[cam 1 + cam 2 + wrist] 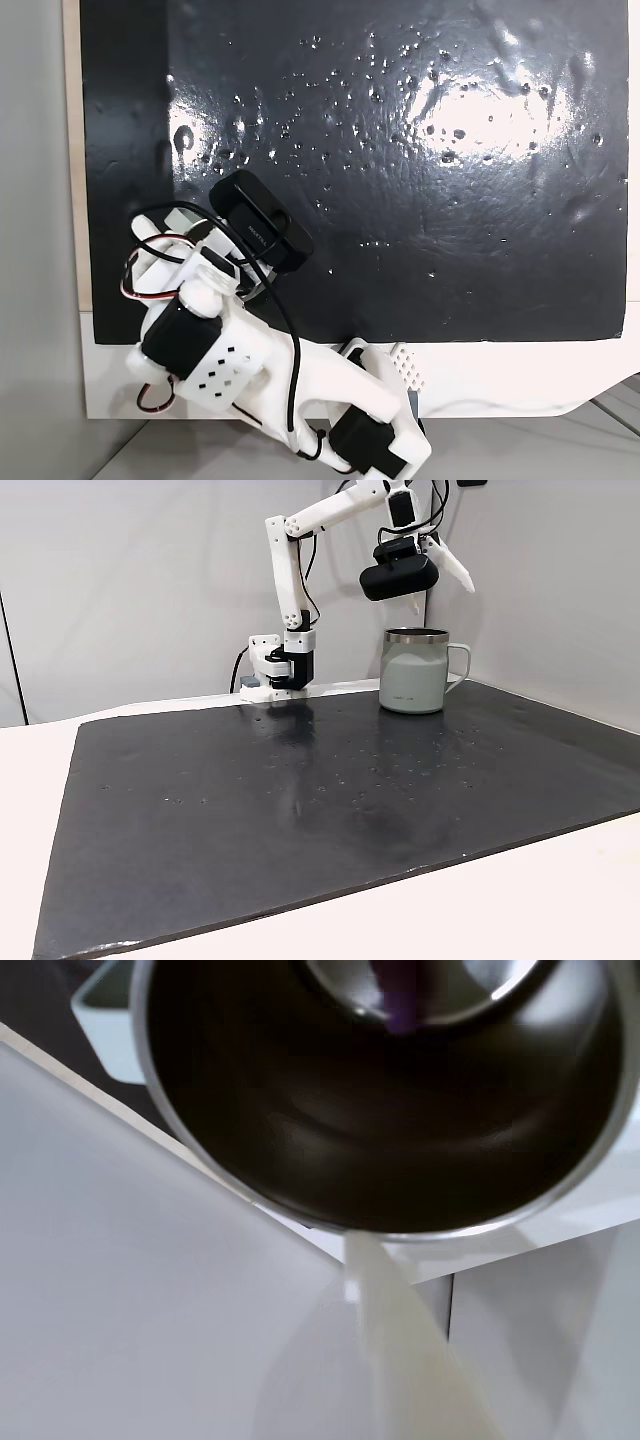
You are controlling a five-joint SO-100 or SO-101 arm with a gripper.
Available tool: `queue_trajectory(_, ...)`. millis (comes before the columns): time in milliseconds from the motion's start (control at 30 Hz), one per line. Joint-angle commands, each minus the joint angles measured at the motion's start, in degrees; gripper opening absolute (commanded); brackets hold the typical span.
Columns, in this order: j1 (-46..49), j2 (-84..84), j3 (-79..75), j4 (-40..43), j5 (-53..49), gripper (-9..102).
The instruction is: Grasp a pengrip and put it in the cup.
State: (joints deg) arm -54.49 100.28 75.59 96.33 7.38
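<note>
Steel, shiny on the inside, was what the wrist camera looked down into: the cup [380, 1140] sat directly beneath, and against its bright bottom lay a small purple streak, the pengrip [398, 1000], cut off by the top edge of the picture. From the visible part, its long axis ran roughly up and down in the wrist view, the lower end pointing toward the camera's side of the cup; whether it lay flat or leaned on the wall could not be told. In a fixed view from the side the gripper [440, 575] hung above the cup [415, 675], clear of the rim, with one white finger [455, 565] splayed out to the right and the black wrist camera [398, 578] in front of the rest. The fingers looked parted and nothing was seen between them, so it appeared open and empty. In the fixed view from above, the arm [220, 350] covered the cup near the mat's [400, 200] lower left corner. The pengrip seemed already inside, so the main risk lay in the withdrawal: a low or sideways pull could catch the splayed finger on the rim or the handle [460, 665] and tip or shove the cup, which stood near the mat's far edge. A lift straight up would likely avoid that.
</note>
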Motion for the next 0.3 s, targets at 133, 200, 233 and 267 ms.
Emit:
queue_trajectory(133, -0.4, 3.8, -0.4, 0.4, -1.0, 40)
queue_trajectory(200, -0.4, 3.8, -0.4, 0.4, -1.0, 39)
queue_trajectory(233, -0.4, 3.8, -0.4, 0.4, -1.0, 39)
queue_trajectory(267, -0.3, 3.8, -0.4, 0.4, -1.0, 39)
